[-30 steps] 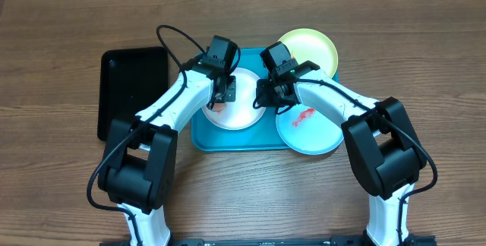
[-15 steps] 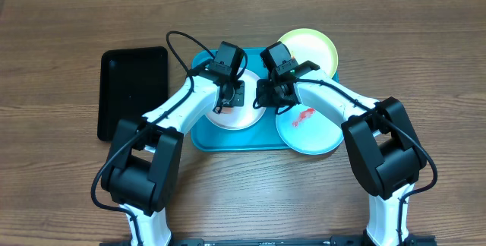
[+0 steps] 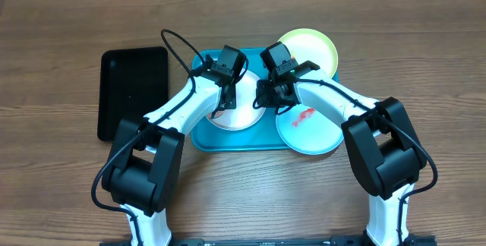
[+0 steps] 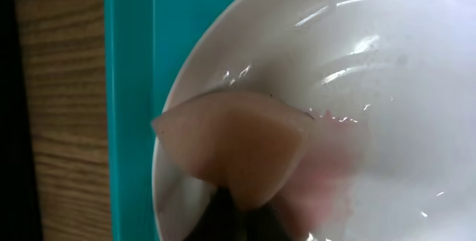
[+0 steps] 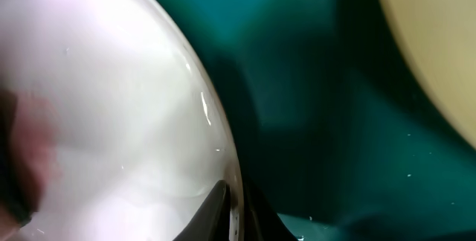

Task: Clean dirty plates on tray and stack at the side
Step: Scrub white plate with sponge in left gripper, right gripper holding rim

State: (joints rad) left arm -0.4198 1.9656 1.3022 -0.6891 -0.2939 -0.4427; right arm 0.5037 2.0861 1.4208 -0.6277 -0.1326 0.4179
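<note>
A black tray lay at far left, beside the turquoise tray. Over the turquoise tray, the left gripper pinched a pale wiping pad against the white plate, above a pink smear. The right gripper was clamped narrowly on that plate's right rim. Further right sat the red-smeared light blue plate, with the yellow-green plate behind it.

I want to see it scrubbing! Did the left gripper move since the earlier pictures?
Yes. The left gripper, holding its pink pad, slid a little toward the near edge of the white plate.
</note>
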